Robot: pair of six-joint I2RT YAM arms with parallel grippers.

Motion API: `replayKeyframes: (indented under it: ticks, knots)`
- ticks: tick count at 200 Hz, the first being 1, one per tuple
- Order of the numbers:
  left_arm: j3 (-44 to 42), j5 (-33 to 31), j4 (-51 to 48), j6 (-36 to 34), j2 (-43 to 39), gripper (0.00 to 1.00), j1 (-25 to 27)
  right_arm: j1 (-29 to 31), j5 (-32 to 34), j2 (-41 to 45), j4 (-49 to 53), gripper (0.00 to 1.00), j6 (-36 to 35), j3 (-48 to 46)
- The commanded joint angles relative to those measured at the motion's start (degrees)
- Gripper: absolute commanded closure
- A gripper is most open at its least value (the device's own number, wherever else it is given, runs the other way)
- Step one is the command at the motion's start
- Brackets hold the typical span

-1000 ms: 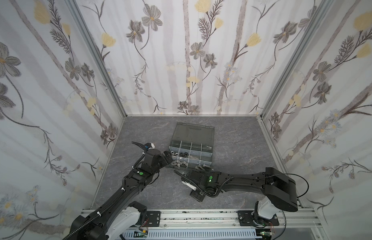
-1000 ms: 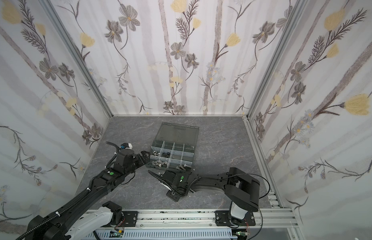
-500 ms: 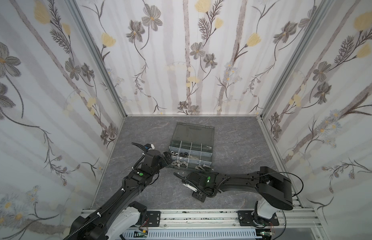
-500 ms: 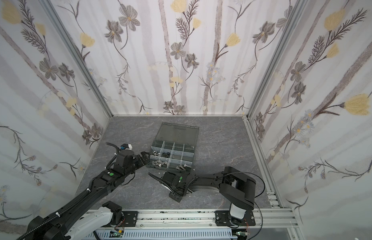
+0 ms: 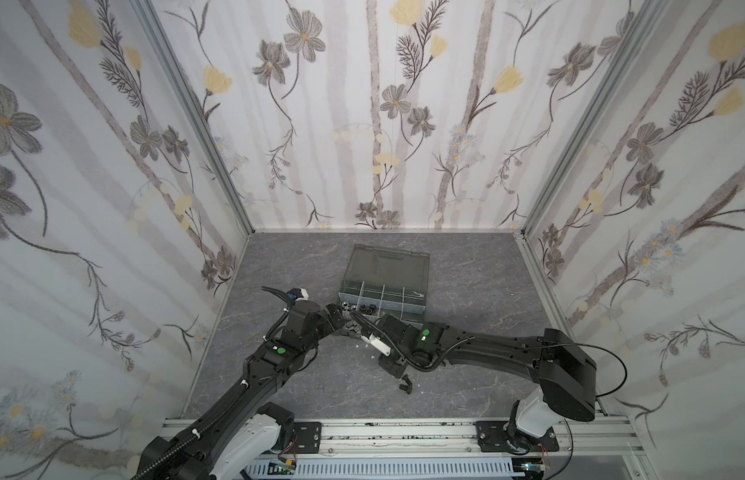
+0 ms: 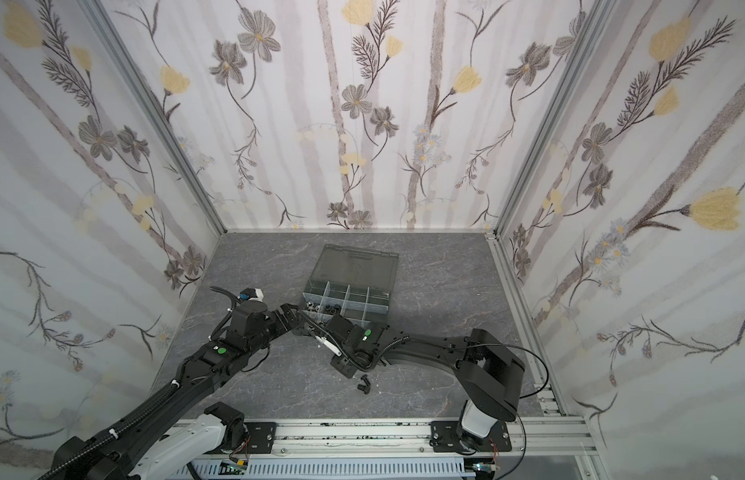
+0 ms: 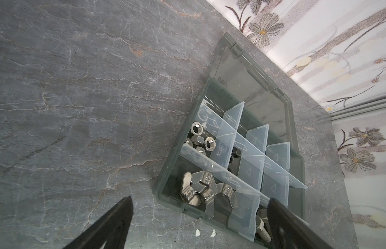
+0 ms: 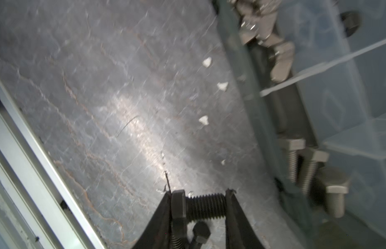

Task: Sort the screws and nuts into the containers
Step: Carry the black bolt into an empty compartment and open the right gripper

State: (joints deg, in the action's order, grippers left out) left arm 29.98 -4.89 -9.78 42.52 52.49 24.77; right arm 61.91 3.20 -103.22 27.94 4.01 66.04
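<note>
In both top views the box point(image 5: 387, 266) point(image 6: 358, 266) sits mid-surface point(image 5: 466, 291), with loose screws point(image 5: 405, 383) nearer the front.
Left wrist: the left tool point(image 7: 199, 201) is spread wide around the wing nuts point(image 7: 200, 189).
Right wrist: the right tool point(image 8: 203, 194) clamps a black screw point(image 8: 206, 208) beside the box.

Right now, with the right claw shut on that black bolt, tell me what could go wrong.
1. The right claw pinches the black bolt end to end, at its very tips; it may slip out in transit.
2. The left claw hangs open, straddling the organiser box's corner, so the two claws might collide there.
</note>
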Motion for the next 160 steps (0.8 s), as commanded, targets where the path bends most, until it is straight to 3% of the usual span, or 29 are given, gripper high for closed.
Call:
replayKeyframes:
  ticks: [1, 52, 118, 138, 160]
  knots:
    - [-0.19, -0.66, 0.82, 0.98, -0.11, 0.00, -0.08, -3.74, 2.80, -1.36, -2.44, 0.71, -3.36, 6.21]
    - [-0.43, 0.22, 0.90, 1.66, -0.67, 0.00, -0.17, -12.25, 4.88, -11.67, -1.41, 0.72, -2.59, 18.78]
    - [-0.99, 1.03, 1.04, 2.13, -1.10, 0.00, -0.16, -14.47, 4.50, -11.46, -3.72, 0.71, -0.34, 14.03]
    - [-0.76, 1.66, 1.25, 1.70, -0.17, 0.00, -0.16, -16.15, 3.75, -11.48, -4.08, 0.65, 0.36, 13.74]
    - [-0.04, 1.63, 1.58, 1.01, 0.89, 0.00, -0.15, -16.21, 2.99, -11.30, -4.60, 0.48, 1.18, 13.41]
